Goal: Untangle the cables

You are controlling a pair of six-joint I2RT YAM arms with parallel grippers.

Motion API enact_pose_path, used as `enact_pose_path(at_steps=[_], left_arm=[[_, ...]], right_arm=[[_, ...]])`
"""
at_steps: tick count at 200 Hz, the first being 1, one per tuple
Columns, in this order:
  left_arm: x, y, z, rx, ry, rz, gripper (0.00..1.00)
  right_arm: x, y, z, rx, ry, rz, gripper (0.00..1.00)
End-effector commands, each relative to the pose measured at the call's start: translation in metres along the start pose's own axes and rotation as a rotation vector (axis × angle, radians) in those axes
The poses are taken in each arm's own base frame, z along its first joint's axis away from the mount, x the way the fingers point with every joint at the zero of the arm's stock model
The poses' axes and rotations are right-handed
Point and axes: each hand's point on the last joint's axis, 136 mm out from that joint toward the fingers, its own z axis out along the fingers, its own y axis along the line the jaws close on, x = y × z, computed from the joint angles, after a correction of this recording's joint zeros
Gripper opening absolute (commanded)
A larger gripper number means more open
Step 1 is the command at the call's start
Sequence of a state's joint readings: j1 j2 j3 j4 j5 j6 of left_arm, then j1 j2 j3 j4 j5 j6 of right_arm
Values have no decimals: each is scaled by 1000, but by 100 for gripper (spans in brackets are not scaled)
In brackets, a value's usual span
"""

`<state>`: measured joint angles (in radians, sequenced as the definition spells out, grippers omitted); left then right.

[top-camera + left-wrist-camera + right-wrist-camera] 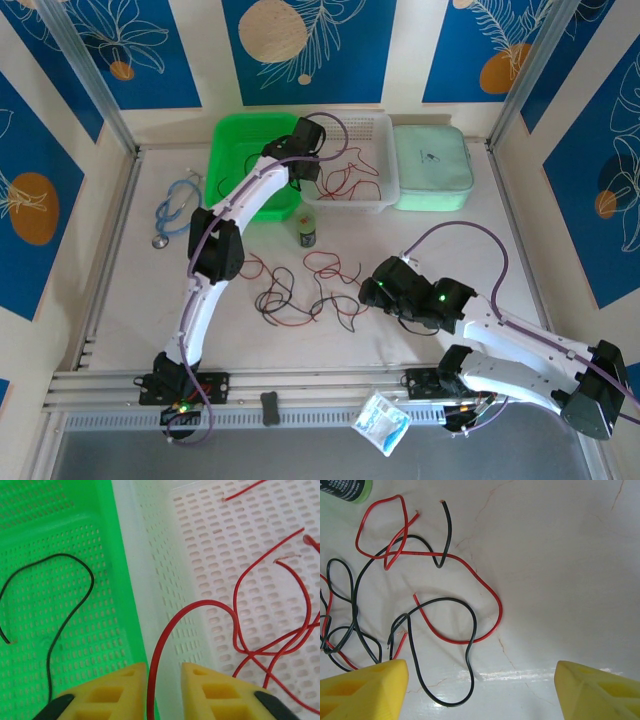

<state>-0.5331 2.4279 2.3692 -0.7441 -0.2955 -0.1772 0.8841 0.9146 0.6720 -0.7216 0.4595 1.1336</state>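
A tangle of red and black cables [300,295] lies on the white table in the middle. More red cables [345,175] rest in the white basket [390,195]. My left gripper [308,178] hangs over the seam between the green basket [235,170] and the white one. Its yellow jaws [165,666] stand a narrow gap apart, and a red cable [165,630] runs up between them against the left finger. One black cable [75,610] lies in the green basket. My right gripper [375,292] stands wide open [481,665] just right of the pile, over a black loop [470,655].
A blue stethoscope [175,210] lies at the left of the table. A mint-green case [432,165] sits at the back right. A small green-capped bottle [307,233] stands in front of the baskets. A plastic packet [381,422] lies on the front rail.
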Motion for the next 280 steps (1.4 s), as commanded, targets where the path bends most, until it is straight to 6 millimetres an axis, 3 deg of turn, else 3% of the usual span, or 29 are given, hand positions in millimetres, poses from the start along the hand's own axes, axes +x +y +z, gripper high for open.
enact_pose_path(at_steps=[1,43,76,109,135,162,179,191,206,253,280], left_arm=[[-8,-1,-6,9,-22,1,14],[-27,-15,-38,46,-98,23,2],[-32,-56,-52,179,-130,64,0],[-10,-102,-26,298,-80,95,0],[13,-115,7,308,-18,81,0],[30,-115,28,275,22,77,20],[30,-113,30,263,22,83,41],[24,-112,24,264,8,87,54],[10,-113,10,279,-26,89,61],[-55,-113,-62,339,-206,103,72],[-79,-104,-92,325,-289,116,77]], right_arm=[[-1,8,-7,-29,1,3,77],[-2,8,-6,-27,-1,5,77],[-2,6,-6,-20,-4,10,77],[-3,0,-10,-14,-16,19,77],[-2,-5,-14,-16,-26,35,77],[-1,-9,-16,-15,-30,42,77],[-1,-9,-16,-13,-30,41,77],[-2,-8,-16,-15,-31,39,77],[-3,-6,-17,-17,-34,37,77],[-5,-4,-18,-17,-37,28,77],[-6,-1,-18,-21,-35,23,77]])
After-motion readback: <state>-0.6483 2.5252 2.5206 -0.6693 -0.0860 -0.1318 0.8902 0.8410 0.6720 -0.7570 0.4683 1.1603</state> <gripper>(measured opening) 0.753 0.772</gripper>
